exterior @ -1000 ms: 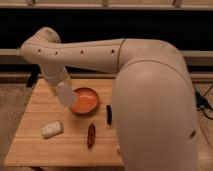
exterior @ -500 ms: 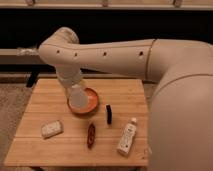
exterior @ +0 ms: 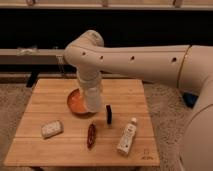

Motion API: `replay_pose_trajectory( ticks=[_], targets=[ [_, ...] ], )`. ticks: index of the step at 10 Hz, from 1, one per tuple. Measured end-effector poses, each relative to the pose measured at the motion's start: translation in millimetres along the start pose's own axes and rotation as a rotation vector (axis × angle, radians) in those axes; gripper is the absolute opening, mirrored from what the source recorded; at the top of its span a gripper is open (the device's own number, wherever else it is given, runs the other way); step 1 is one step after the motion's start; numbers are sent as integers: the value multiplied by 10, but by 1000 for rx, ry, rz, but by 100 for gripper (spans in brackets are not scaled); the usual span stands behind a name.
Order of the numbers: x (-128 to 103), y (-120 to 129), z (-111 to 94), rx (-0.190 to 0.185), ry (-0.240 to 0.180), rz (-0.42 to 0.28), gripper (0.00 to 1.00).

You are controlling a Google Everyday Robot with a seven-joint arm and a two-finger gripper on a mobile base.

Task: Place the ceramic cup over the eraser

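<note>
Arm comes in from the right, elbow high, wrist pointing straight down over the desk (exterior: 47, 97) centre. Hand (exterior: 92, 97) is mostly hidden behind the wrist and closed on the ceramic cup (exterior: 93, 106), which hangs at its end in front of the right rim of the orange bowl (exterior: 75, 103). Can't tell whether the cup touches the bowl or the desk. Eraser (exterior: 108, 114) sits just right of the cup, apart from it, uncovered. Whitish block (exterior: 51, 128) front-left, red-brown piece (exterior: 91, 135) front-centre, squeeze bottle (exterior: 127, 136) lying front-right.
</note>
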Motion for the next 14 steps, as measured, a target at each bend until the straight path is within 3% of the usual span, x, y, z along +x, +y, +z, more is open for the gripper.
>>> replay_pose_trajectory(
  ticks=[7,14],
  targets=[
    [269,-356,328,-21,56,110,0],
    [327,-575,593,-14,52,167,0]
  ],
)
